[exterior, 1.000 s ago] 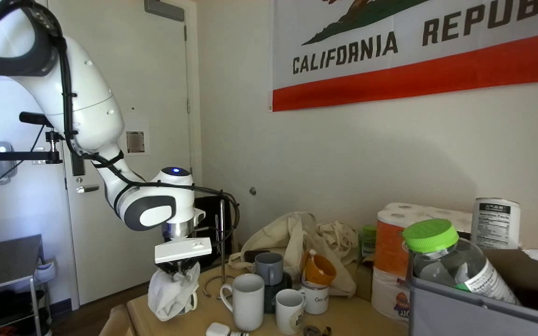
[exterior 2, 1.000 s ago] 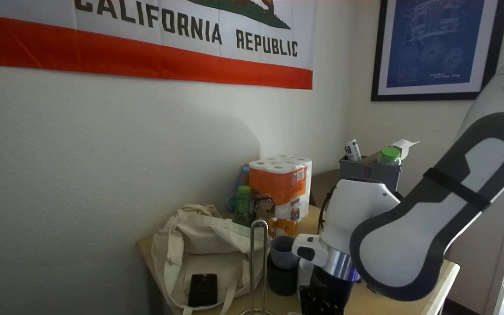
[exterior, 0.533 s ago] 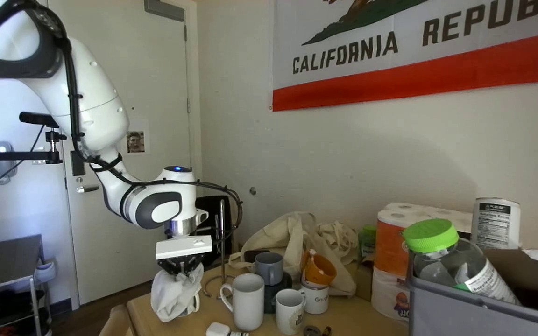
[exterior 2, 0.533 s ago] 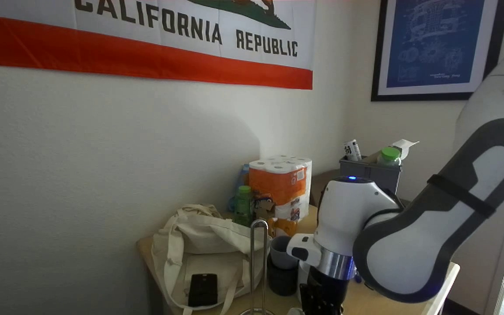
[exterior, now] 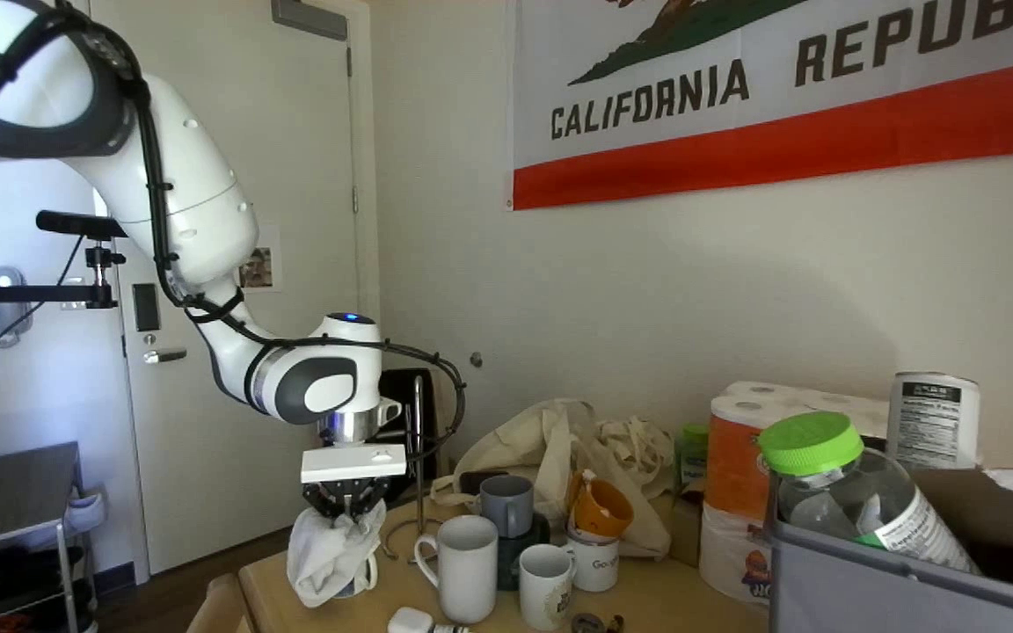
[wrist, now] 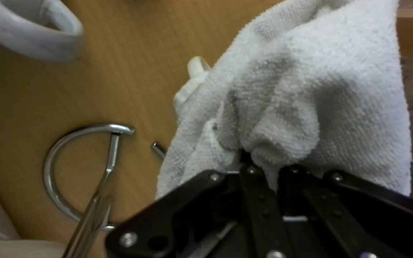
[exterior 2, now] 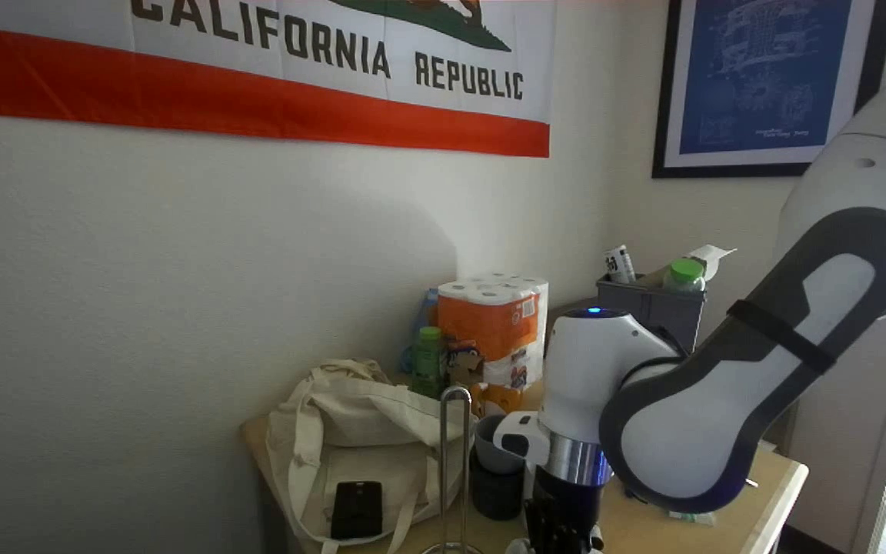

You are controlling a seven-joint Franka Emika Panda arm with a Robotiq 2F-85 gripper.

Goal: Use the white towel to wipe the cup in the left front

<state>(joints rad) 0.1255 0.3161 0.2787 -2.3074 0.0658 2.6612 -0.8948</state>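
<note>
The white towel (exterior: 327, 559) hangs bunched from my gripper (exterior: 346, 508) in an exterior view, at the near left part of the table. In the wrist view the towel (wrist: 339, 93) is pinched between the fingers of my gripper (wrist: 268, 172). The towel drapes over a white cup (exterior: 368, 576); only the cup's handle side and a little of its lower wall show. The cup's handle (wrist: 193, 84) sticks out from under the towel in the wrist view. The rest of the cup is hidden. In an exterior view the gripper (exterior 2: 562, 527) is cut off at the bottom edge.
A tall white mug (exterior: 469, 571) stands right of the towel, with a printed mug (exterior: 545, 587) and stacked cups (exterior: 506, 505) beyond. A metal stand (wrist: 95, 200) rises beside the gripper. A white bottle (exterior: 410, 621) lies in front. A tote bag (exterior 2: 366, 419) lies behind.
My gripper has shifted slightly right in an exterior view and left in an exterior view from another side. The towel has moved a little with it, still held over the cup.
</note>
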